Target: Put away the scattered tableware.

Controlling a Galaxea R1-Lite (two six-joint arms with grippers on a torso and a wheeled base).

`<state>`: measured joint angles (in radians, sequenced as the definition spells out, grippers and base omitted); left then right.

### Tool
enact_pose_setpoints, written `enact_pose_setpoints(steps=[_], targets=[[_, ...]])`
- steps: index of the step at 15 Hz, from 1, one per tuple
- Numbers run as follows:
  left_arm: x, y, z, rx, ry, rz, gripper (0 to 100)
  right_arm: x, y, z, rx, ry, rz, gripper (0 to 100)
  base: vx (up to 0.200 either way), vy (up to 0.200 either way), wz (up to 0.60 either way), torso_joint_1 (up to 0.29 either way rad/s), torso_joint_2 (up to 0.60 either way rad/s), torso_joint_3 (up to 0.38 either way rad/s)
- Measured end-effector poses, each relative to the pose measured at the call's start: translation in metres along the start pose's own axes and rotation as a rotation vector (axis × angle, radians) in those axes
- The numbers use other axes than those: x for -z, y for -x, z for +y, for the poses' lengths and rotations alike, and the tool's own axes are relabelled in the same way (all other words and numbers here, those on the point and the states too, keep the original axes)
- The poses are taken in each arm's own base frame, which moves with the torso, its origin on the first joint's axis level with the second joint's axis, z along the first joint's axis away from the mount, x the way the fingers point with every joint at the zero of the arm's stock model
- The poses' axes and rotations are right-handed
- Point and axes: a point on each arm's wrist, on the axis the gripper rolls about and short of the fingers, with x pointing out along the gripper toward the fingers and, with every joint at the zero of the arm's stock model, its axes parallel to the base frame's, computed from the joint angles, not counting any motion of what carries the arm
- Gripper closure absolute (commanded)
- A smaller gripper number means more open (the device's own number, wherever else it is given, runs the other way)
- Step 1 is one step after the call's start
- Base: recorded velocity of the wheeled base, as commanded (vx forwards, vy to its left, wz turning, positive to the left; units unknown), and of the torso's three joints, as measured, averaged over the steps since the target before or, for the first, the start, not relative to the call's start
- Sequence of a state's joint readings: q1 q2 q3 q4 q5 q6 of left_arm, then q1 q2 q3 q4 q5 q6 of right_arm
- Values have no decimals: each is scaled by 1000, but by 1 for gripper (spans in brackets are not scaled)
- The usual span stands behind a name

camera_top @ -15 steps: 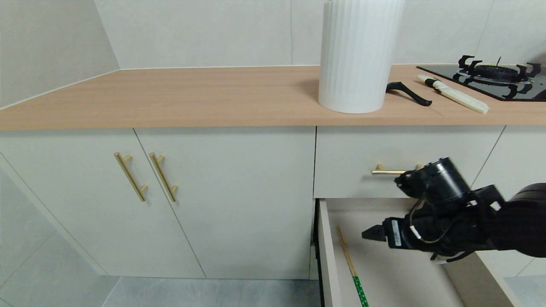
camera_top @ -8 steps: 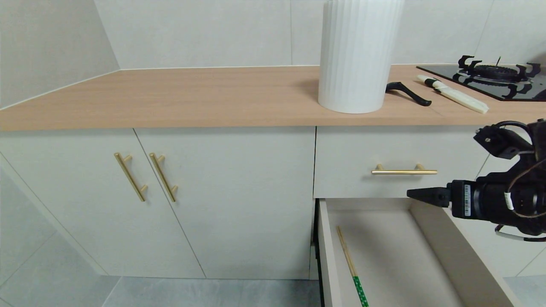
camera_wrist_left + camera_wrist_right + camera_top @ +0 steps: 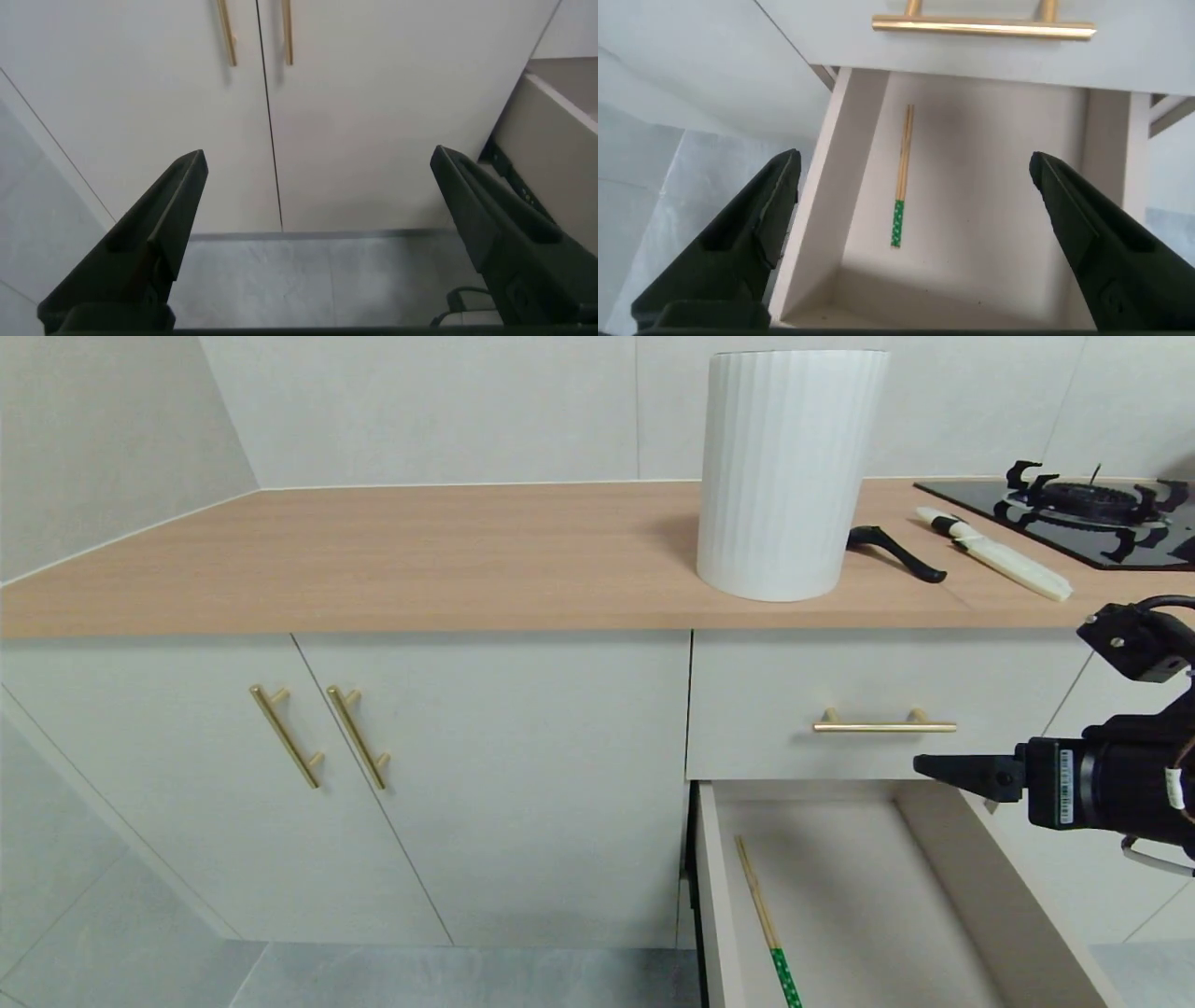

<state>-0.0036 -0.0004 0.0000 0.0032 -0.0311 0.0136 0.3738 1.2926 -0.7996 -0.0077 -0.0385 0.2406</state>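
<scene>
The right gripper (image 3: 945,771) is hovering at the 4 o'clock part of the head view, near the far right corner of the open drawer (image 3: 717,896), with its tips pointing toward 9 o'clock. Its own wrist view is showing the two fingers (image 3: 738,243) spread wide apart, gripping nothing. A pair of chopsticks (image 3: 764,922) with green patterned ends is lying on the drawer floor, close along the left wall. They are sitting at about 7 o'clock from the right gripper and well apart from it. The closed drawer above is carrying a gold bar handle (image 3: 884,726), at 10 o'clock from that gripper.

The left gripper (image 3: 318,224) is hanging low before the closed cabinet doors (image 3: 374,103), over the floor, its fingers likewise spread wide with nothing between them.

On the wooden countertop (image 3: 420,555) a tall white ribbed container (image 3: 789,476) is standing at 1 o'clock. A black-handled utensil (image 3: 896,553) and a white knife (image 3: 997,558) are lying beside it toward 3 o'clock, near the gas hob (image 3: 1088,509).
</scene>
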Motion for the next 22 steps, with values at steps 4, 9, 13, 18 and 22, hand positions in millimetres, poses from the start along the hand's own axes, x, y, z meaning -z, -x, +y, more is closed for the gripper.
enact_pose_setpoints(steps=[4, 9, 13, 18, 22], targets=[[0, 0, 0, 0, 0, 0, 0, 3, 0, 0, -1, 19, 9, 0, 0, 0, 0, 104, -519, -272], [0, 0, 0, 0, 0, 0, 0, 6, -2, -1, -1, 22, 22, 0, 0, 0, 0, 251, -462, -273], [0, 0, 0, -1, 0, 0, 0, 7, -2, -1, -1, 22, 23, 0, 0, 0, 0, 173, -387, -212], [0, 0, 0, -1, 0, 0, 0, 7, -6, -3, 25, 92, 14, 0, 0, 0, 0, 17, -32, -21], [0, 0, 0, -1, 0, 0, 0, -13, -35, -17, 78, 100, -130, 0, 0, 0, 0, 0, 0, 0]])
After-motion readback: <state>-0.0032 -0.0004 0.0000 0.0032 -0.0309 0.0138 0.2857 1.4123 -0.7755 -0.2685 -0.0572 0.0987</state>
